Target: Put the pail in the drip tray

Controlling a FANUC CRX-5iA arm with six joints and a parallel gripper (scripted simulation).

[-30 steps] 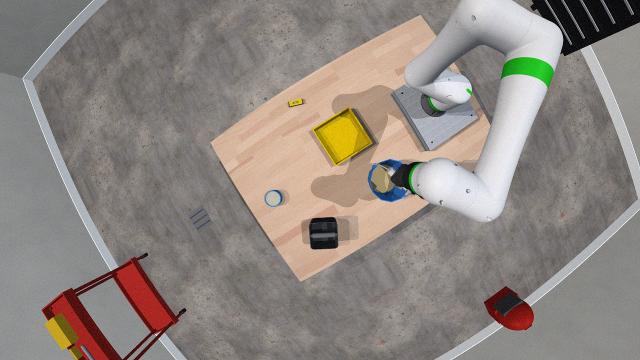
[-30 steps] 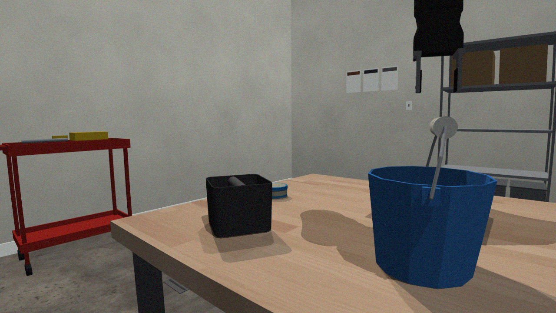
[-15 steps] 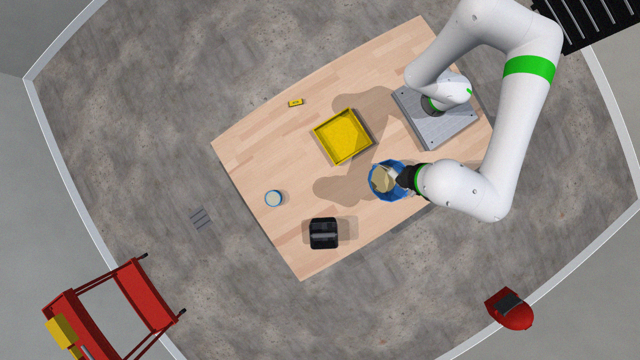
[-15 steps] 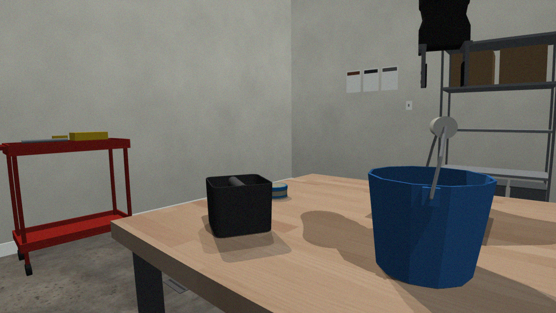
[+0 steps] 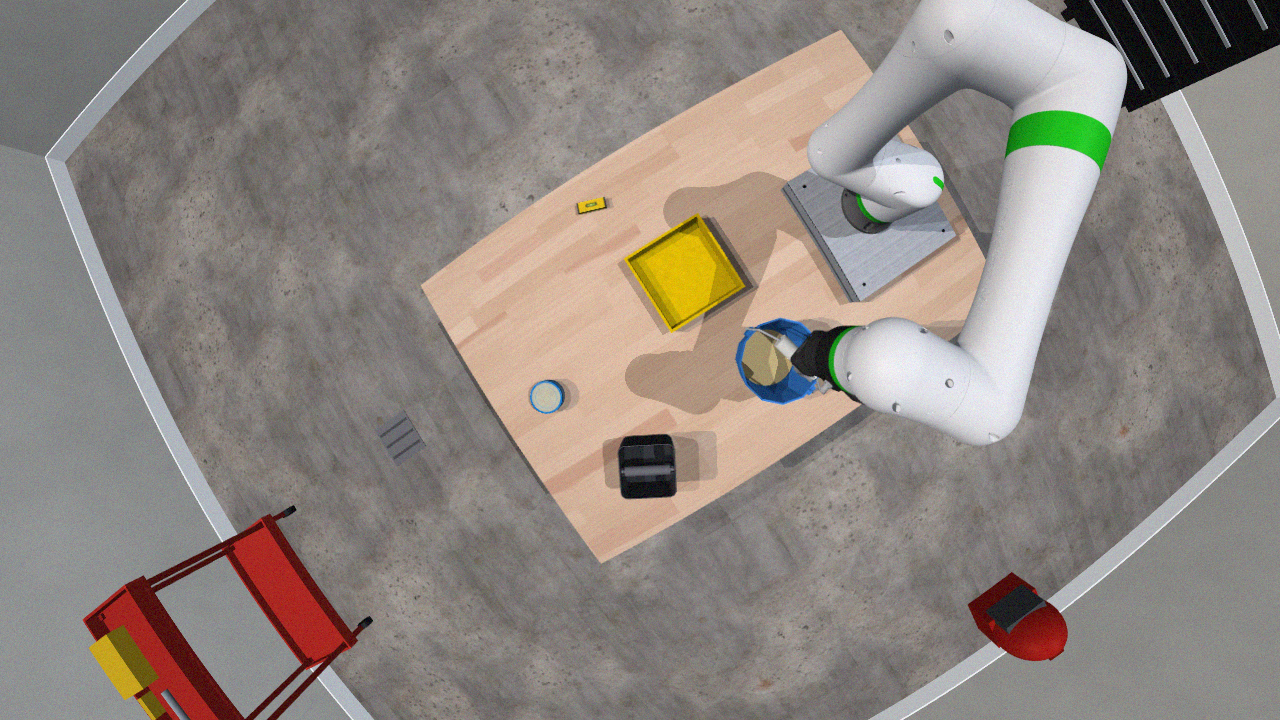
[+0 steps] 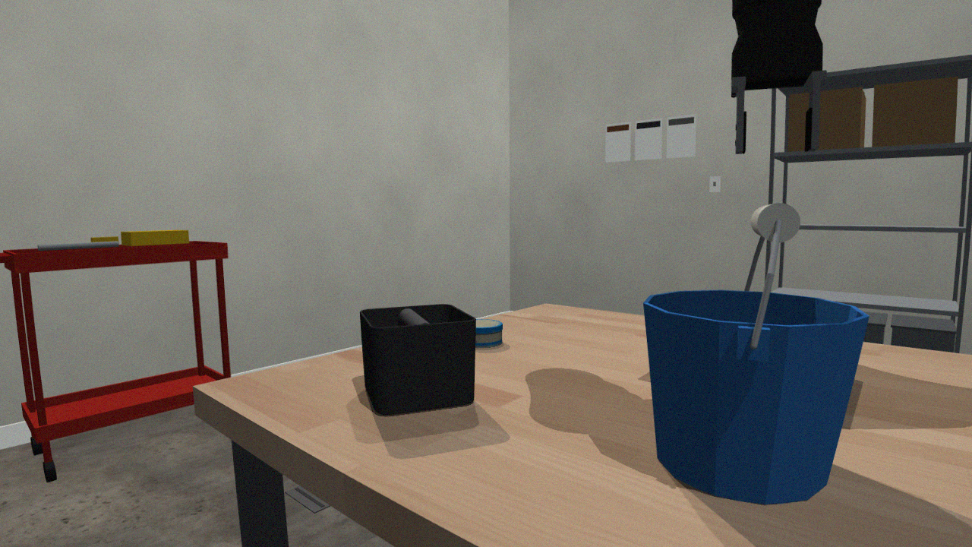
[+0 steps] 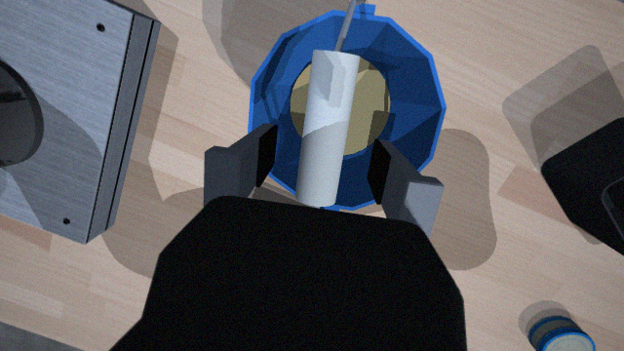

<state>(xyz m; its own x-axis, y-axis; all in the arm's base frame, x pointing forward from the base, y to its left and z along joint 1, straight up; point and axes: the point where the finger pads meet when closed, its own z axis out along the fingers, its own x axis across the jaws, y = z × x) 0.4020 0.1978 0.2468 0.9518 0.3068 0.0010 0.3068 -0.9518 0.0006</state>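
Note:
The blue pail (image 5: 778,394) (image 6: 754,408) (image 7: 414,97) stands upright on the wooden table, with something beige inside at its bottom. Its wire handle stands up, with a white round grip (image 6: 775,222) (image 7: 329,112) at the top. The yellow square drip tray (image 5: 684,273) lies empty on the table beside the pail, nearer the table's middle; it does not show in the wrist view. My gripper (image 6: 776,139) (image 7: 323,152) is open and empty, above the white grip. In the wrist view the grip shows between the fingers but lies below them. The arm hides part of the pail in the top view.
The robot's grey base plate (image 5: 859,268) (image 7: 73,97) is beside the pail. A black open box (image 5: 647,452) (image 6: 414,374) (image 7: 595,161) holding a dark roll and a round blue-rimmed tin (image 5: 546,396) (image 6: 488,333) (image 7: 567,341) stand farther along the table. A small yellow level (image 5: 591,205) lies beyond the tray.

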